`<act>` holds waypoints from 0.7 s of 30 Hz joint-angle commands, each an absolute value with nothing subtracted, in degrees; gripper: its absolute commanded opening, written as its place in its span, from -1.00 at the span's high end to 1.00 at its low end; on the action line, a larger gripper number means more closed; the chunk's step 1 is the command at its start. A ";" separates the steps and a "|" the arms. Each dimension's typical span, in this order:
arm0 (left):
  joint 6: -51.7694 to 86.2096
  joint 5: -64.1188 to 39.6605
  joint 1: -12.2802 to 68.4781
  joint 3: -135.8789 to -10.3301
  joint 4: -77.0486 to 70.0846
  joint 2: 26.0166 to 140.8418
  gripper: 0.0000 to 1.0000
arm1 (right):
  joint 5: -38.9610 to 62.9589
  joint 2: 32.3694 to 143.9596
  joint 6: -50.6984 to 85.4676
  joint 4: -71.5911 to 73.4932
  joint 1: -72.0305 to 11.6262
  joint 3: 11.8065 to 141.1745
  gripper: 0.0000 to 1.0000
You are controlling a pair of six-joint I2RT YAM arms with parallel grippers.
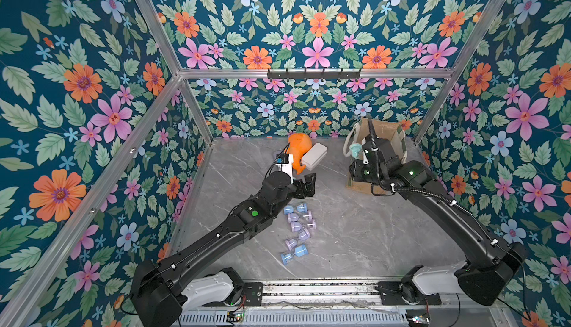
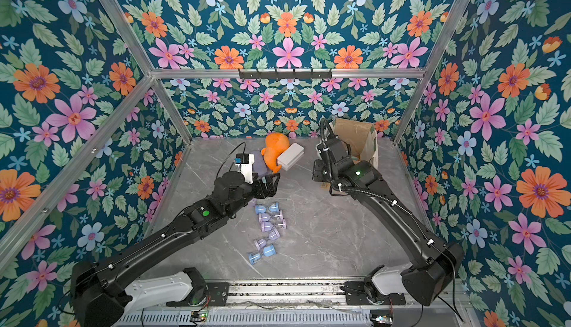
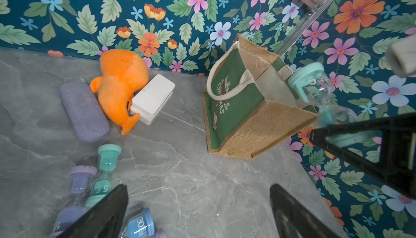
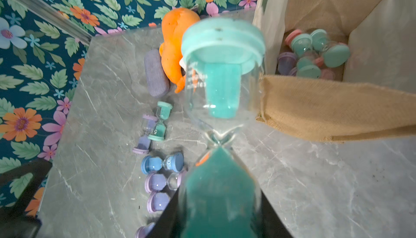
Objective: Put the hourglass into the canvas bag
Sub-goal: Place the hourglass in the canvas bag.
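Because the canvas bag (image 1: 390,130) stands with its mouth open upward in the far right corner of the desk (image 1: 355,242), the right gripper (image 4: 221,205) must come in from above, which explains how high it holds the teal hourglass (image 4: 222,83). Its jaws are clamped on the lower end, leaving the upper bulb and cap free ahead of the gripper (a sensible hold, I judge, since the free end can go in first). In the right wrist view the cap sits just beside the bag's tan front rim, outside the opening rather than over it; in a top view the hourglass (image 1: 355,150) shows against the cream handle. The step in hand looks like the carry across the rim, with release to follow over the opening. Stowed hourglasses (image 4: 313,52) already lie on the bag's bottom. The left gripper (image 1: 309,181) hangs empty, jaws apart, above the desk near the loose hourglasses (image 1: 297,226) lying in a cluster, well placed to take one. An orange plush toy (image 3: 121,79), a white box (image 3: 153,95) and a grey case (image 3: 84,110) lie by the back wall, away from the bag.
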State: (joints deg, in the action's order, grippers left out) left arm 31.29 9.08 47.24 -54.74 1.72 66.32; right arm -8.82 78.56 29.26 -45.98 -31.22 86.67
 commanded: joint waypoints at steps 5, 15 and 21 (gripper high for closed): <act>30.07 6.67 47.24 -58.50 -2.18 70.93 -1.00 | -3.62 82.20 24.41 -43.45 -22.34 92.02 0.34; 30.65 6.41 47.21 -61.08 -5.83 75.89 -1.00 | -3.95 92.07 22.43 -41.05 -13.36 98.82 0.34; 30.83 6.43 47.13 -62.30 -7.13 78.41 -1.00 | -3.52 101.21 22.06 -40.72 -10.42 103.61 0.34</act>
